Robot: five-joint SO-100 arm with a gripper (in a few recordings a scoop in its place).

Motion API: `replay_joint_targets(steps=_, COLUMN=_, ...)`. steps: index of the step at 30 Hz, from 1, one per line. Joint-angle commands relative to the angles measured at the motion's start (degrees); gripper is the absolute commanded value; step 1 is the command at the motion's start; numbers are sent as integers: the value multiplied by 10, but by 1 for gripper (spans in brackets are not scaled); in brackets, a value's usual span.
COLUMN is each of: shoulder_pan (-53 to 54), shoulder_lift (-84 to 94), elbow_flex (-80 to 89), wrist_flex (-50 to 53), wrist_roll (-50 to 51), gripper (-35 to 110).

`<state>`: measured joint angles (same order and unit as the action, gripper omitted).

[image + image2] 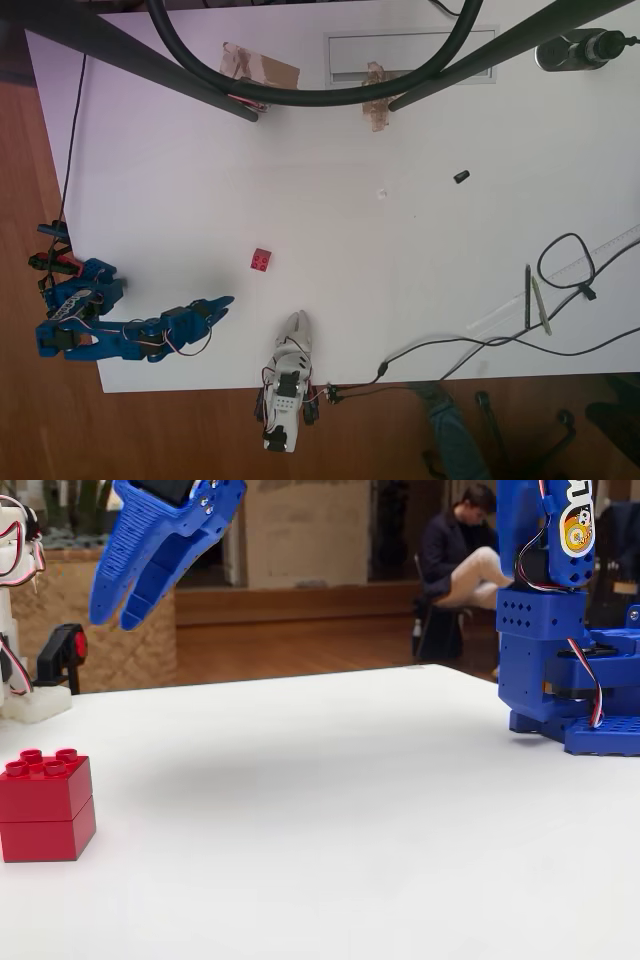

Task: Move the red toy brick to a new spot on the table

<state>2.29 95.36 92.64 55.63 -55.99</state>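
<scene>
Overhead view. The white table (330, 230) fills most of the frame, with brown floor along its left and lower edges. The blue arm (110, 330) sits at the table's lower-left corner, at about eight o'clock from the table's centre, and reaches rightward. Its gripper (222, 303) ends in a narrow point; at this size it cannot be told whether the fingers are parted. The red toy brick (262, 259) lies on bare table, studs up, at about one o'clock from the gripper tip, near it but clearly apart. A small dark object (461, 177) lies well apart at roughly two o'clock from the brick.

Fixed view. The camera stands low at table level. The brick (46, 806) rests flat on the table (360, 820) at the left edge, apparently two layers high, with round studs on top. The gripper (132, 612) hangs in the air at about one o'clock from the brick, pointing down-left; its fingers (108, 592) stand slightly apart and hold nothing. The arm's blue base (565, 630) stands at the right.
</scene>
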Motion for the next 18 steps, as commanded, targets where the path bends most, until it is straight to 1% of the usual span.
replay_joint_targets(steps=1, shoulder_pan=25, shoulder_lift=204, elbow_flex=160, wrist_flex=-4, wrist_roll=-58, gripper=6)
replay_joint_targets(steps=4, shoulder_pan=47, shoulder_lift=328, elbow_flex=309, wrist_flex=-4, wrist_roll=-114, gripper=2)
replay_joint_targets(steps=9, shoulder_pan=76, shoulder_lift=519, elbow_flex=506, wrist_flex=35, wrist_roll=-205, gripper=1)
replay_joint_targets(steps=12, shoulder_pan=82, shoulder_lift=629, elbow_flex=600, wrist_flex=78, wrist_roll=-252, gripper=0)
replay_joint_targets(steps=18, shoulder_pan=77, shoulder_lift=831, elbow_flex=731, wrist_flex=189, wrist_roll=-309, gripper=0)
